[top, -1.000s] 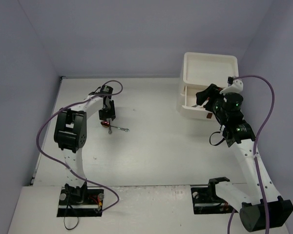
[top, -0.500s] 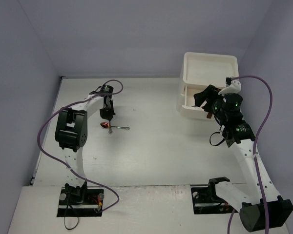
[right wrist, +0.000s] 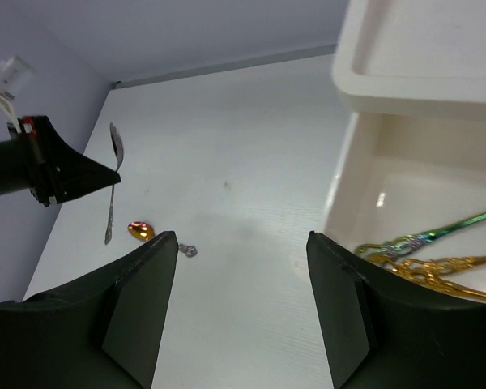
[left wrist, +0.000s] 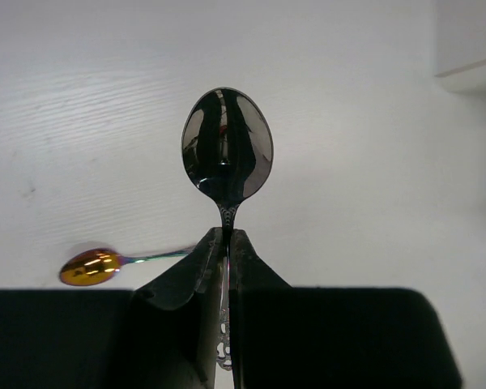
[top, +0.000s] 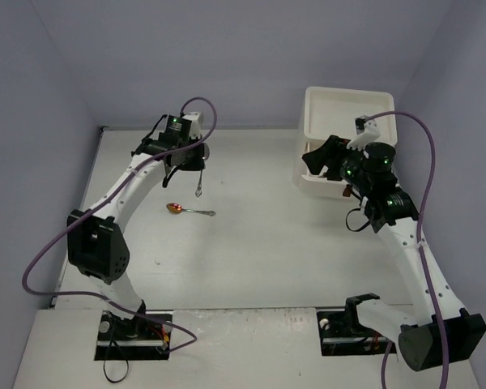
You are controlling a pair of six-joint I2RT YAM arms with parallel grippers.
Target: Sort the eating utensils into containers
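- We see the left claw [left wrist: 227,243] clenched on the handle of a silver spoon [left wrist: 227,146]. The spoon stands bowl-up between its tips in the wrist view.
- A second ago that claw was down at the worktop [top: 259,243] with its jaws still partly apart. It has since shut and risen, and the silver spoon now hangs clear of the surface, towards the far left of the worktop.
- We judge the pick made; what is left for this spoon is the carry across to the cabinet [top: 348,109] at the far right.
- A gold spoon [top: 178,208] lies where it lay before, on the worktop just below the raised arm, so at least one more pick is left.
- The right claw [right wrist: 241,243] is released, its jaws wide and holding nothing. It has edged to the left.
- The drawer [right wrist: 405,186] beside it stands open, with gold and rainbow-tinted utensils [right wrist: 421,251] already inside. We think it is ready to take the spoon.
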